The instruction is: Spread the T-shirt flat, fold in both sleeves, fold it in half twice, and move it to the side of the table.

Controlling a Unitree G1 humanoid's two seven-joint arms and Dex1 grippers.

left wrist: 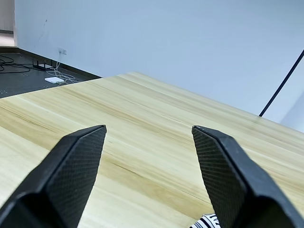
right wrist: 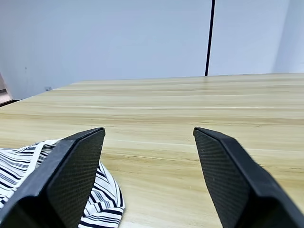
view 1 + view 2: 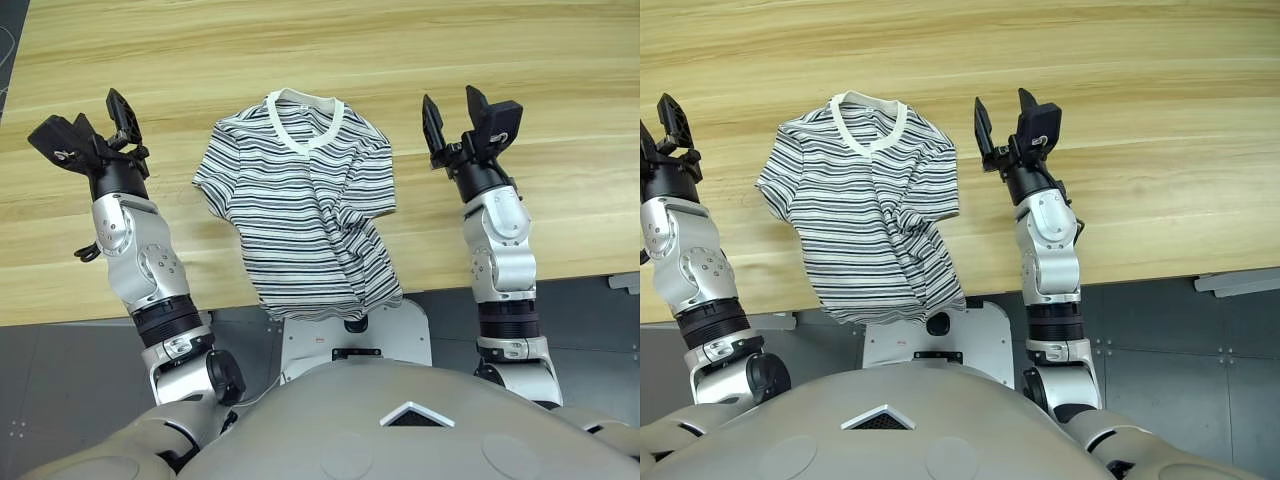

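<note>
Shirt hem: lower edge of the striped T-shirt (image 3: 300,210) hangs slightly over the near edge of the bench (image 3: 560,200), creased and bunched toward the robot's right.
Shirt body: lies rumpled in the middle of the bench, short sleeves out to both sides, white collar pointing away from the robot.
Left claw (image 3: 88,120): over the bench beside the left sleeve, apart from the cloth, fingers spread wide.
Right claw (image 3: 455,115): beside the right sleeve, apart from the cloth, fingers also spread wide.
Far bench: pale wood grain running toward a plain wall (image 1: 166,38).
</note>
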